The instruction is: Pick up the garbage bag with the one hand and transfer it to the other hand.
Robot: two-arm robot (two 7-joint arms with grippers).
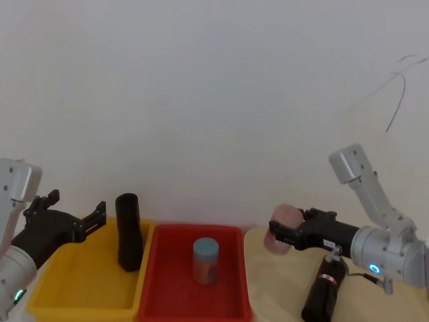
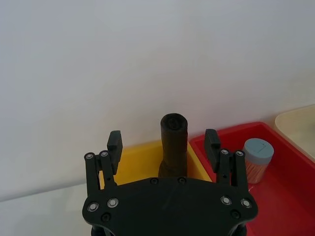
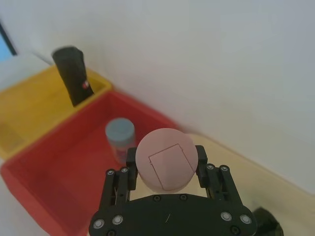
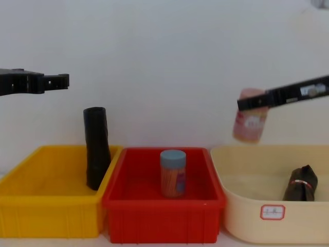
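The blue-ringed right gripper (image 1: 276, 235) is clamped on a pink-lidded jar (image 4: 250, 122) above the cream tub (image 4: 231, 164), while the green-ringed left gripper (image 2: 163, 142), jaws wide apart, hangs empty at the plain black roll's (image 1: 128, 231) nine o'clock.

Bright, even, diffuse light, soft faint shadows on the white wall, no glare, slight softness throughout

Silver cylindrical arms, green ring light on left, blue on right; black slim-fingered left gripper (image 2: 163, 145) and right gripper (image 3: 166, 161), silver screws.
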